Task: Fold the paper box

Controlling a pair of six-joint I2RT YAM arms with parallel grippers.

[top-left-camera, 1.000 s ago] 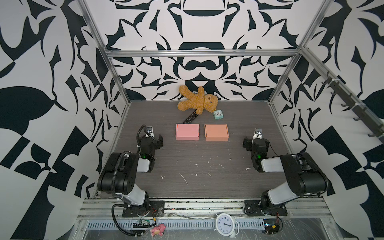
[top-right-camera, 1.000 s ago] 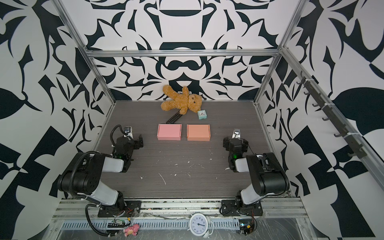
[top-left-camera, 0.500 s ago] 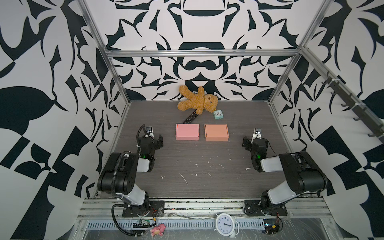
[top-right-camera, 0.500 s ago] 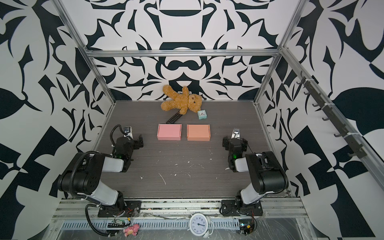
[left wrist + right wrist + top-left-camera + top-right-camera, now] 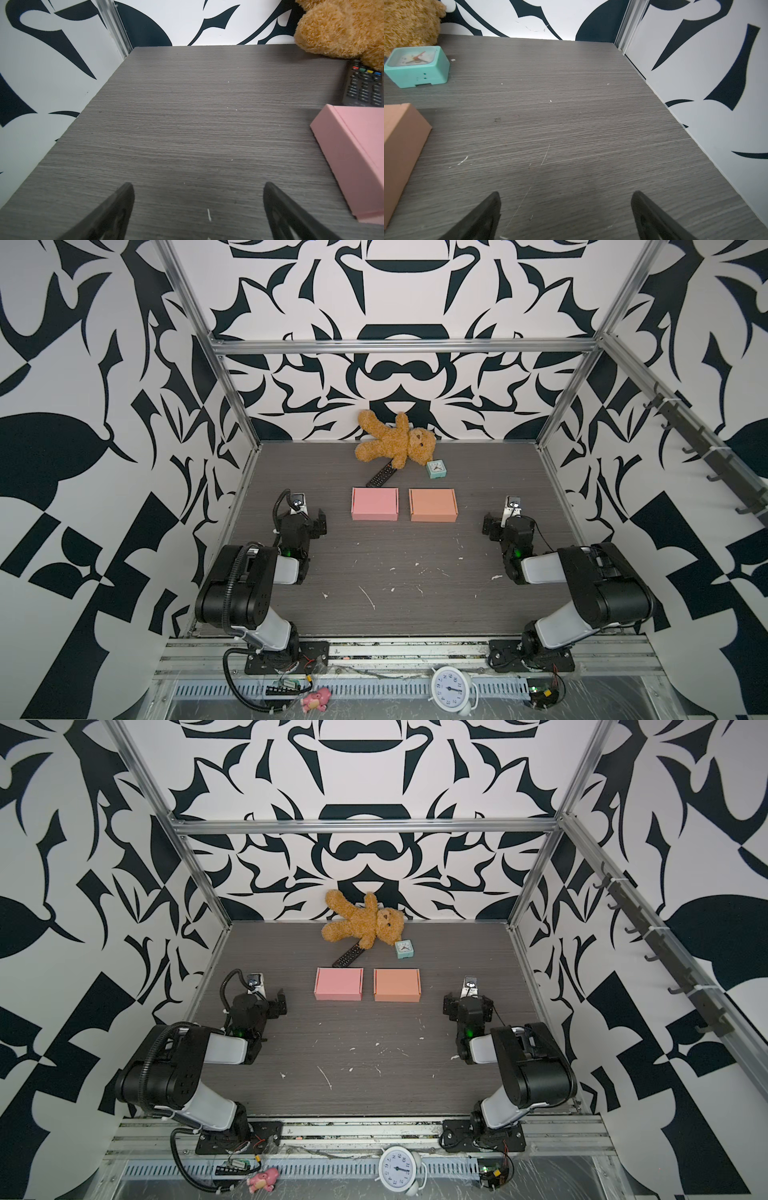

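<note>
Pink paper box [image 5: 374, 504] near left claw [image 5: 198, 185]

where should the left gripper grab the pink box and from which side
Probably its left short edge, coming from the left with the open left gripper. The pink box lies flat and closed, its top looks too wide to span, and the orange box sits close on the other side, so that free low wall is the easiest part to pinch.
</note>
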